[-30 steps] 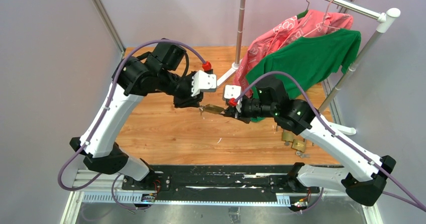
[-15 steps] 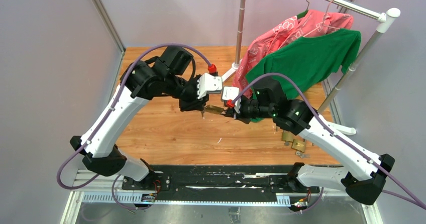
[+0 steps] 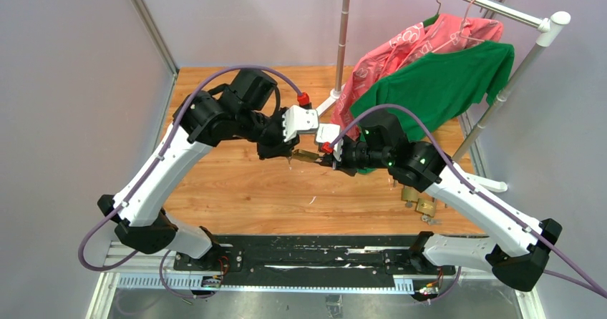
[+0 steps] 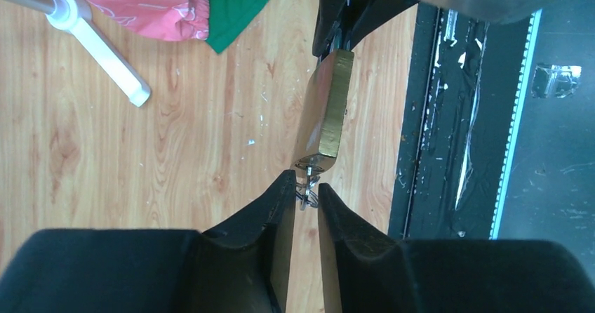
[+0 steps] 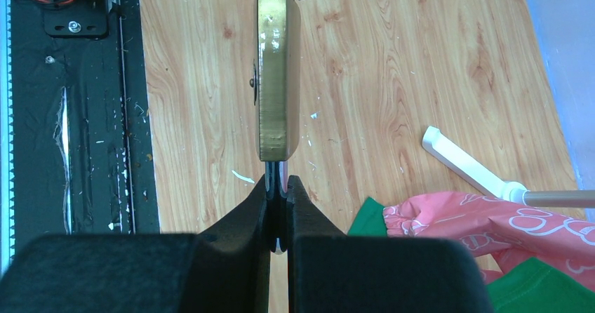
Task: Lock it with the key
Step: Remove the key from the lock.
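Observation:
A brass padlock (image 3: 306,156) hangs in the air above the wooden table, lying level between my two arms. My right gripper (image 5: 279,181) is shut on its steel shackle (image 5: 278,171), with the brass body (image 5: 276,74) sticking out ahead of the fingers. A small key (image 4: 308,171) with a wire ring sits in the keyhole at the padlock's (image 4: 327,106) other end. My left gripper (image 4: 306,184) is open only a narrow gap, its fingertips on either side of the key's ring. In the top view the left gripper (image 3: 288,149) meets the lock's left end.
A clothes rack stands at the back right with a pink garment (image 3: 422,43) and a green shirt (image 3: 444,83); its white foot (image 4: 105,53) rests on the wood. More brass padlocks (image 3: 419,201) lie at the table's right edge. A black rail (image 3: 322,251) runs along the near edge.
My left arm has sunk slightly, its gripper still at the padlock's key end, with the jaws narrowing a little. The right arm and padlock have barely moved.

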